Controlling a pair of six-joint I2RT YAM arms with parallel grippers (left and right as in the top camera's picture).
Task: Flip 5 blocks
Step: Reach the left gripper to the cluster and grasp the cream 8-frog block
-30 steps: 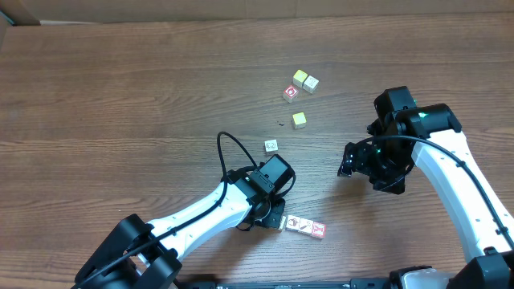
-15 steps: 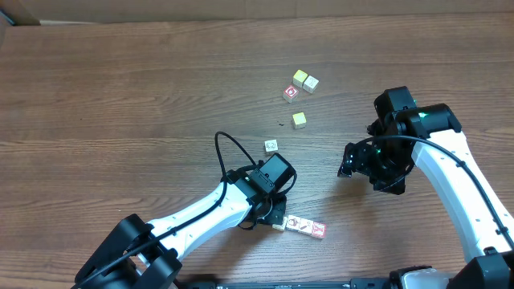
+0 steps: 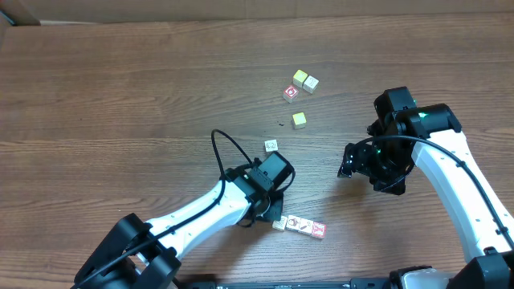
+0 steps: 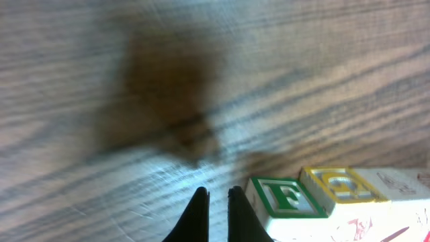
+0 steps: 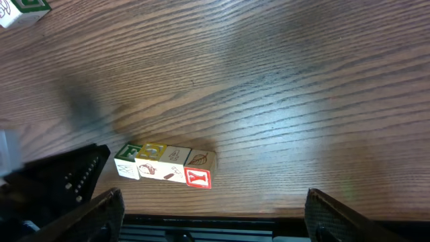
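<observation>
Your left gripper is clenched on nothing, its tips just left of a row of blocks by the desk's near edge. Count four in that row:
- the F block at the left end, with a green "F"
- a yellow-lettered block you cannot read
- a drawing block
- the Y block, white "Y" on red

Five more lie loose farther off:
- a white block
- a yellow block
- a red-marked block
- a far pair just beyond the red-marked one

Your right gripper is released, jaws wide, to the right of the row.
</observation>
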